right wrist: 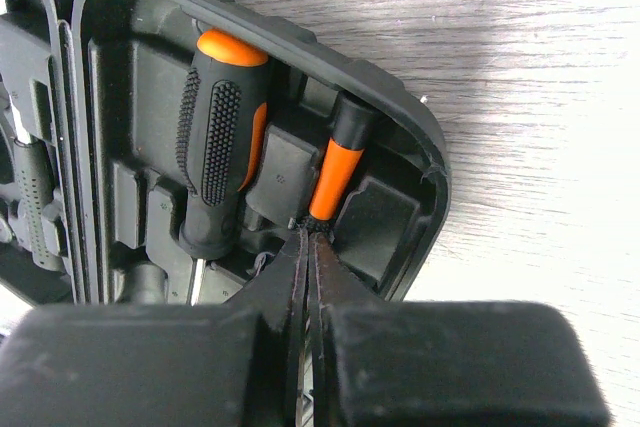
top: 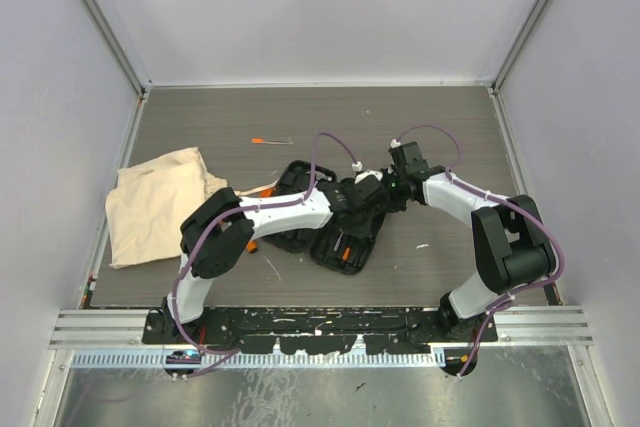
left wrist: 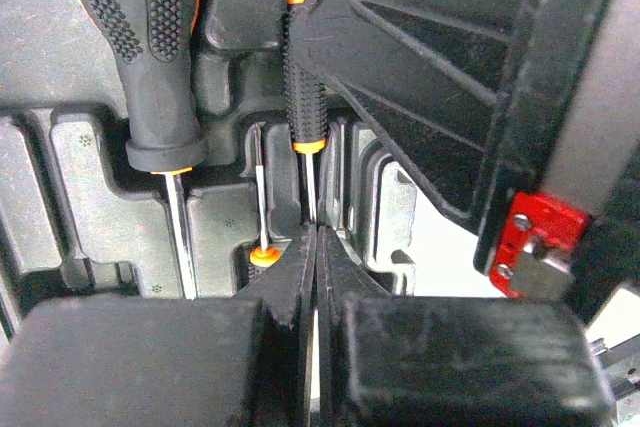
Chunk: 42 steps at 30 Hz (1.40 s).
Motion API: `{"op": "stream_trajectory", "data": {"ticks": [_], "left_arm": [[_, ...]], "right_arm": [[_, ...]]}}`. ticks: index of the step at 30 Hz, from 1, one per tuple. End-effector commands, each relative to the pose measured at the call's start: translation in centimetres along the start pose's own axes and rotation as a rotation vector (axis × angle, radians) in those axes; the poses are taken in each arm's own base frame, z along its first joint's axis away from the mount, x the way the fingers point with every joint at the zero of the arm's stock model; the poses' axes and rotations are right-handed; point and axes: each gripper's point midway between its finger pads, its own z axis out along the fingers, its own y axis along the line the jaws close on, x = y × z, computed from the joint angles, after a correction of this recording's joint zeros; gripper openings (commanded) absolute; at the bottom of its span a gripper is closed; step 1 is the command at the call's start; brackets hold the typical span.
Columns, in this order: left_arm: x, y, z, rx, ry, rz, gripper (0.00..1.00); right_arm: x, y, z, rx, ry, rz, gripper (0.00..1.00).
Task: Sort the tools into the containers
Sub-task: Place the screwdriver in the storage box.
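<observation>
The slim screwdriver, with an orange shank and black grip, is lying in a moulded slot of the open tool case, close to the case's rounded corner. The big screwdriver, black-handled with an orange cap, is sitting in the next slot, parallel to it and not touching it.

The right gripper is pressing its tips onto the slim screwdriver's black grip section. Its fingers are together with no gap showing.

The left gripper is coming in from the other end with its fingers also together. Its tips are meeting the slim screwdriver's thin metal shaft. It is not clear whether the shaft is being pinched or only touched. In that view the big screwdriver is lying to the left with its shaft running down past the fingers. The right gripper's black body is filling the upper right of the view.

The case is lying open around the middle of the table, mostly covered by both arms, which are crossing over it.

The beige cloth bag is lying crumpled by the table's left edge, near the case. A small driver with an orange tip is lying loose on the table between the case and the far edge, well apart from both. A pale stick is lying just beside the case toward the near edge.
</observation>
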Motion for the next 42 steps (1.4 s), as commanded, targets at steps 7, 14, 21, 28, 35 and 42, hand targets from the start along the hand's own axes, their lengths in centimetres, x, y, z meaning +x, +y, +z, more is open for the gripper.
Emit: {"op": "stream_trajectory", "data": {"ticks": [7,14,21,28,35,42], "left_arm": [[18.4,10.9,7.8,-0.319,0.484,0.061,0.0],[20.6,11.9,9.1,-0.336,0.525,0.046,0.0],[20.8,12.2,9.0,-0.34,0.517,0.045,0.0],[18.3,12.5,6.4,-0.364,0.441,0.07,0.0],[14.3,11.9,3.0,-0.368,0.321,0.076,0.0],[7.3,9.4,-0.7,-0.316,0.16,0.077,0.0]], "right_arm": [[7.7,-7.1,1.8,0.26,0.239,-0.004,0.01],[7.7,-7.1,1.8,0.262,0.238,-0.003,0.01],[7.9,-7.2,1.7,0.265,0.239,-0.004,0.01],[7.9,-7.1,1.5,0.257,0.239,-0.003,0.01],[6.7,-5.4,0.7,0.203,0.207,-0.004,0.01],[5.0,-4.1,-0.3,0.173,0.165,-0.016,0.01]]}}
